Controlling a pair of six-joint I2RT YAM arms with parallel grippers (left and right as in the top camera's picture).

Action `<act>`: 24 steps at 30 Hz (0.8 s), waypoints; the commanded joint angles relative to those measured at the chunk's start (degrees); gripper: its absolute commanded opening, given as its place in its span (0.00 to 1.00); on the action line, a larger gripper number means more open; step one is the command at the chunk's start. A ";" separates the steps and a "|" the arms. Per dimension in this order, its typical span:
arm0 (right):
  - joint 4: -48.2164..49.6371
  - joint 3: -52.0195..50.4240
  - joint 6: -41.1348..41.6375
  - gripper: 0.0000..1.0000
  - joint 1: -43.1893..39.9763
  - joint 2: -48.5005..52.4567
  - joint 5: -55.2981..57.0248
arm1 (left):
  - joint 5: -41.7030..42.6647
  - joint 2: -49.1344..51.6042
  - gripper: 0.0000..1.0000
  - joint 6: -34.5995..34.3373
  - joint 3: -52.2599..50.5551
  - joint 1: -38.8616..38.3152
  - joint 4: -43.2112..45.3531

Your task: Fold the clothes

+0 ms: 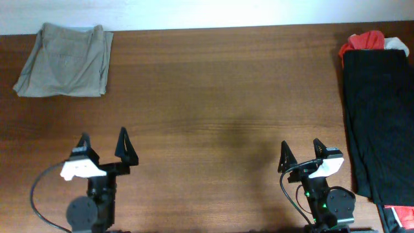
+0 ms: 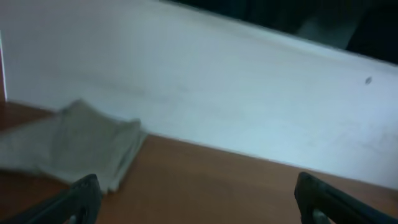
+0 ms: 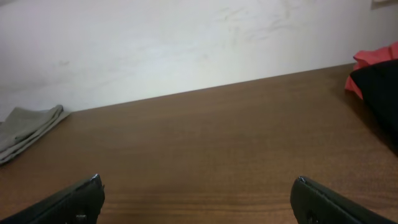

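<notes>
Overhead: takes in the whole surface (image 1: 213,103) at once; finds the clothes (image 1: 63,59) folded into a flat khaki rectangle at the far left corner, close to the back edge and well apart from both arms; places the left gripper (image 1: 103,141) near the front edge on the left, fingers spread wide, holding nothing; places the right gripper (image 1: 301,150) near the front edge on the right, likewise parted and empty; catches a long black garment (image 1: 378,123) along the right edge, with a red cloth (image 1: 363,41) and a scrap of white (image 1: 396,44) at its far end.

Left wrist: blurred; looks low across the wood toward a pale wall (image 2: 217,93); shows the clothes (image 2: 74,146) ahead and to the left, with stacked layers at the folded edge, a detail lost from above; misses the black garment altogether.

Right wrist: sharper; catches the clothes (image 3: 25,130) far off at the left edge, thin layers seen edge-on; catches the red cloth (image 3: 373,59) lying beside the black garment (image 3: 379,93) at the right edge; shows wood between the two dark fingertips.
</notes>
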 commanded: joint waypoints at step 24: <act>-0.28 -0.26 0.44 0.99 -0.37 -0.44 0.44 | -0.24 -13.77 0.99 2.62 -11.98 2.89 -11.28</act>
